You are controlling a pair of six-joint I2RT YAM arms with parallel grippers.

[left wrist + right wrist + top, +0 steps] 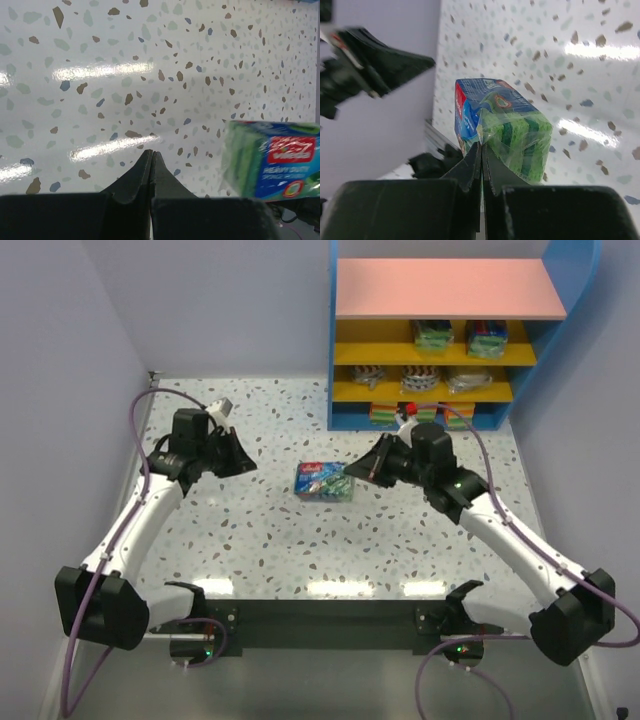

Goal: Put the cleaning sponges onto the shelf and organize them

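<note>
Right gripper (481,146): closed, fingertips together right at the near edge of the sponge pack (502,125), with its wrapper film pinched.
Left gripper (151,156): closed, nothing in it, over bare table (100,75).
Pack location: held in the air by the right gripper, between the two grippers, in front of the shelf (450,288) and well apart from it.
Right wrist view only: green striped sponge through clear wrap, blue-red label end; left arm (375,65) is a dark blur at upper left.
Left wrist view only: pack's printed face at the right edge, apart from the left fingers.
Top view only: shelf contents. Green pack (432,335) and blue pack (487,337) on the upper yellow board (400,352); striped pads (368,373) and silvery pack (466,380) on the middle board (395,392); orange-yellow-green packs (385,413) on the bottom level (350,424).
In the way: right arm (432,445) covers part of the bottom level.
</note>
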